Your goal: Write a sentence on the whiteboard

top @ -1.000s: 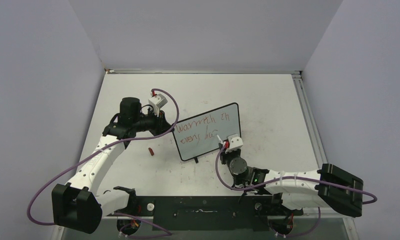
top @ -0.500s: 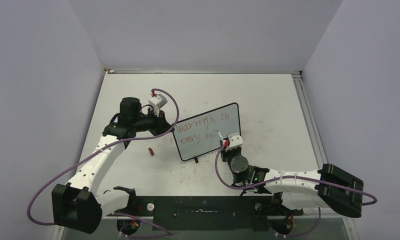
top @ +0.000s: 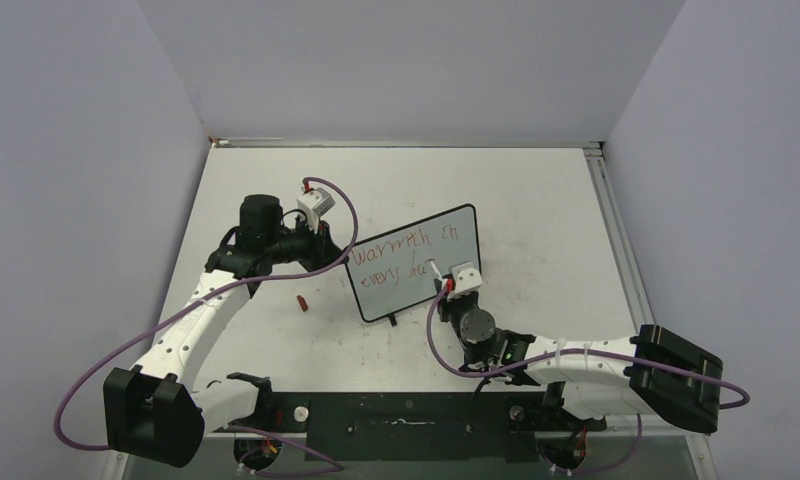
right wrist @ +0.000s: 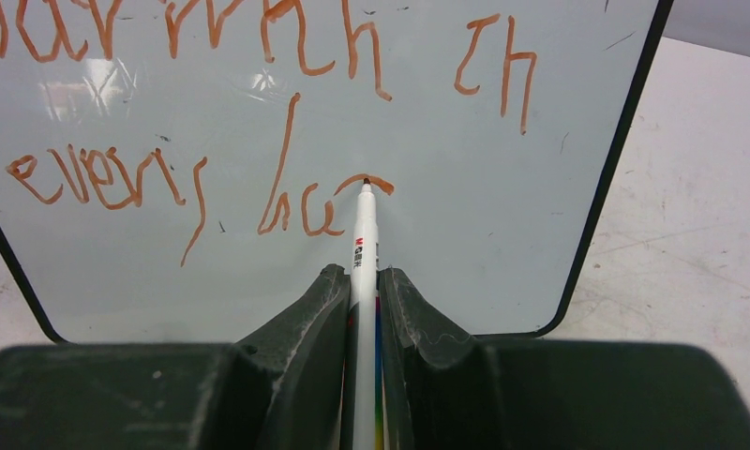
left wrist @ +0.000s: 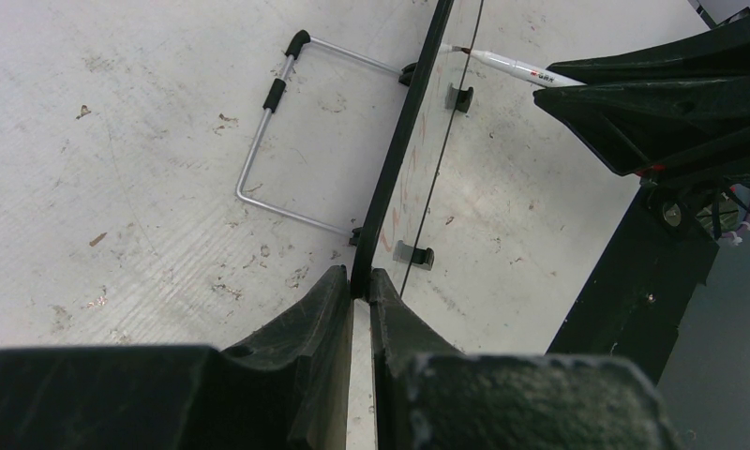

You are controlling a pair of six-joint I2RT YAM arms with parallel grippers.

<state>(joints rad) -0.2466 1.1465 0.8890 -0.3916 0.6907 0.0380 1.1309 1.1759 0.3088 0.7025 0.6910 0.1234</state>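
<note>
- Red marker strokes, the sentence (right wrist: 276, 169), read "warmth in" over "every da" in the right wrist view; from overhead they blur.
- Only the left wrist view shows the wire stand (left wrist: 277, 94) behind the whiteboard (top: 401, 293), which stands around the middle of the table (top: 536, 220).
- The left gripper (left wrist: 362, 291) is clenched on the board's black-framed edge.
- The right gripper (right wrist: 362, 281) grasps the marker (right wrist: 364, 253), tip on the board.

This is a robotics lab test cell. Plain pale lilac-grey partition walls (top: 406, 70) stand beyond and to either side of the left claw (top: 336, 255) and right claw (top: 444, 285), boxing in the scuffed, stained white tabletop (top: 536, 200) beneath them. Behind the claws, a black metal mounting plate (top: 376, 412) anchors two white jointed robot arms (top: 191, 325).
</note>
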